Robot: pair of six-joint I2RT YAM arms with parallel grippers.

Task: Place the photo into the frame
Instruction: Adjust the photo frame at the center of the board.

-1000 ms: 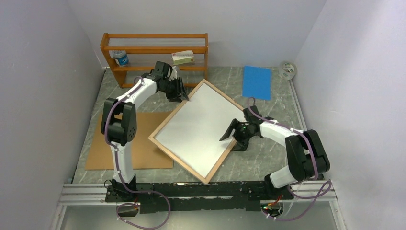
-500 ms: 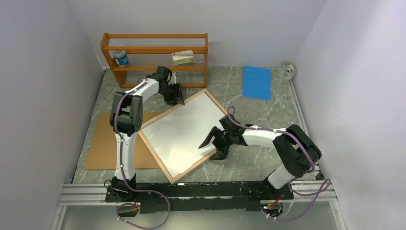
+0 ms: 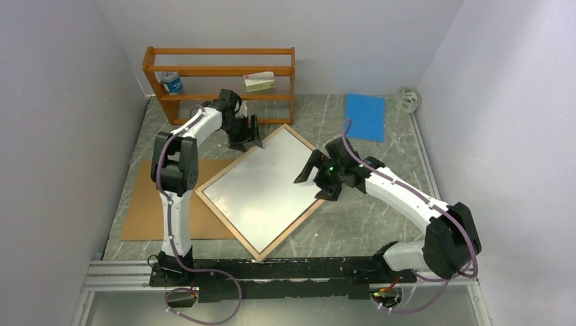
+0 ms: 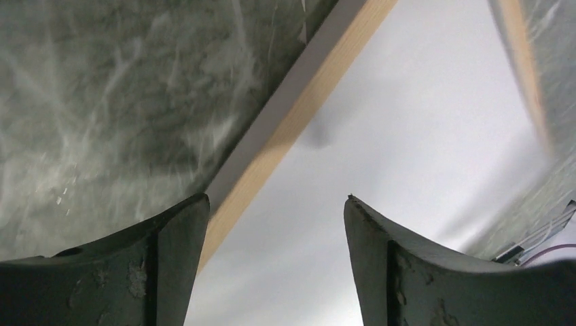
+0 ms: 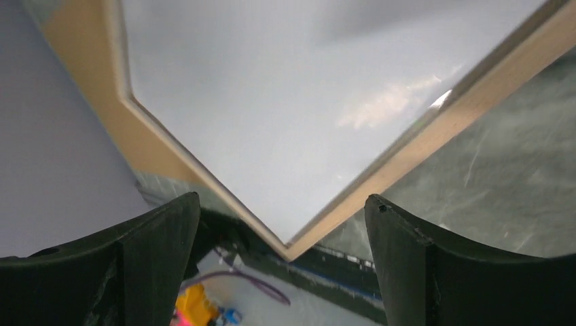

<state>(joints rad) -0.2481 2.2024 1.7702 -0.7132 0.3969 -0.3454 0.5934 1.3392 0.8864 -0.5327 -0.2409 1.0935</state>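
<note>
- You have one frame [image 3: 227, 226] lying flat at the middle of the bench [image 3: 367, 227]. Its light wood side is up and it is turned like a diamond, with corners at 12, 3, 6 and 9 o'clock.
- One photo [image 3: 261, 189] fills the frame's opening, plain white side up.
- One brown backing board [image 3: 139, 210] lies at 9 o'clock, and the frame's 9 o'clock corner overlaps it.
- You have two arms and two claws. The left claw [image 3: 248, 140] is over the frame's 11 o'clock edge. In its wrist view [image 4: 275, 198] the fingers are spread wide with the wood border running between them, gripping nothing.
- The right claw [image 3: 316, 182] sits at the frame's 4 o'clock edge. In its wrist view [image 5: 282, 198] the fingers are likewise spread apart and empty, with a frame corner between them.
- You cannot tell whether either claw touches the frame.
- One orange shelf rack [image 3: 219, 70] stands at 11 o'clock, holding one blue-labelled container [image 3: 172, 83] and one small box [image 3: 259, 81].
- One blue pad [image 3: 365, 116] lies at 1 o'clock, and one tape roll [image 3: 408, 99] sits in the 2 o'clock corner.
</note>
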